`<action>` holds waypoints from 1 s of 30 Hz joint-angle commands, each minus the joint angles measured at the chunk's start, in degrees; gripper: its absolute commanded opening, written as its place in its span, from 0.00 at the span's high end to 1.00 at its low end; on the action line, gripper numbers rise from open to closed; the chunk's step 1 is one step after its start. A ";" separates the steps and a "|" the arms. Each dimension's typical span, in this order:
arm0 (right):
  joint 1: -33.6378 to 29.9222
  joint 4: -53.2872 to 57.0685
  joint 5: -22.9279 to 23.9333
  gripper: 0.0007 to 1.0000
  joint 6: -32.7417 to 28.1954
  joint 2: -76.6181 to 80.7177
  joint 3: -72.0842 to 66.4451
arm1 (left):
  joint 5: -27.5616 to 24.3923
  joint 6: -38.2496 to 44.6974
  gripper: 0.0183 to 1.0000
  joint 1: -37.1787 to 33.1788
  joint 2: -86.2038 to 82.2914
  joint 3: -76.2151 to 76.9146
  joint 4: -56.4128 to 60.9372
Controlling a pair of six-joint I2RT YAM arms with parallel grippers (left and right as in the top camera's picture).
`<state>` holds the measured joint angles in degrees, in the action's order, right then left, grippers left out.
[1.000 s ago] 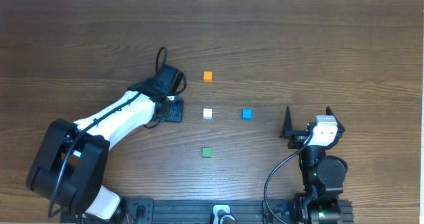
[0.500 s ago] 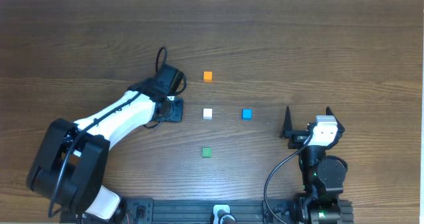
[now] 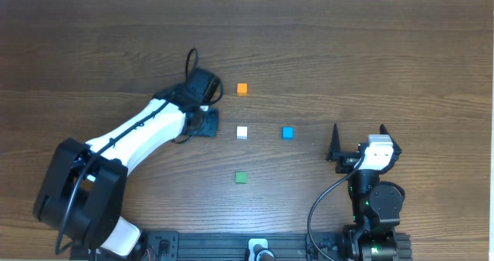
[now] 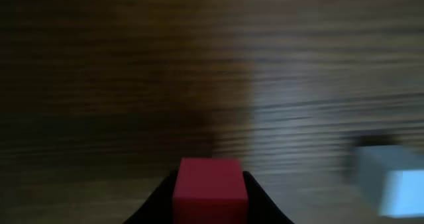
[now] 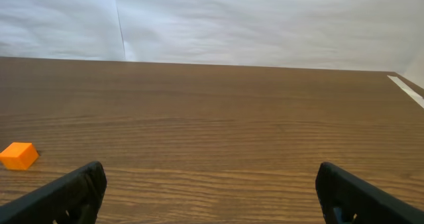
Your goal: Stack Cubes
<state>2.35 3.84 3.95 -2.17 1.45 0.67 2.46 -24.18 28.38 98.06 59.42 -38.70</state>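
Note:
My left gripper (image 3: 210, 122) is shut on a red cube (image 4: 210, 188), held between its two fingers a little above the wood. It hovers just left of the white cube (image 3: 242, 132), whose pale corner (image 4: 389, 181) shows blurred in the left wrist view. An orange cube (image 3: 242, 89) lies farther back, a blue cube (image 3: 288, 132) sits right of the white one, and a green cube (image 3: 241, 177) lies nearer the front. My right gripper (image 3: 358, 140) rests open at the right front, with nothing between its fingers. The orange cube (image 5: 18, 155) also appears in the right wrist view.
The wooden table (image 3: 370, 52) stretches bare to the back and to both sides. A white wall (image 5: 265, 25) rises behind its far edge in the right wrist view.
My left gripper has shifted a little to the right and back, carrying the red cube closer to the white cube. The right arm has stayed still.

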 commanded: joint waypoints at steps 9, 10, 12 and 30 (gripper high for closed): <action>0.33 0.11 -0.48 0.01 -0.24 -0.44 -0.37 | -0.26 -12.92 0.98 10.84 5.55 17.86 -10.29; 0.33 0.11 -0.48 0.01 -0.24 -0.44 -0.37 | -0.24 -12.98 0.98 11.41 6.36 18.49 -10.45; 0.33 0.11 -0.48 0.01 -0.24 -0.44 -0.37 | -0.24 -13.44 0.98 12.07 7.82 19.02 -10.45; 0.33 0.11 -0.48 0.01 -0.24 -0.44 -0.37 | -3.96 -16.85 0.98 12.37 12.26 19.02 -11.96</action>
<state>2.35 3.84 3.95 -2.15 1.43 0.67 0.40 -39.94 40.66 109.21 77.47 -50.57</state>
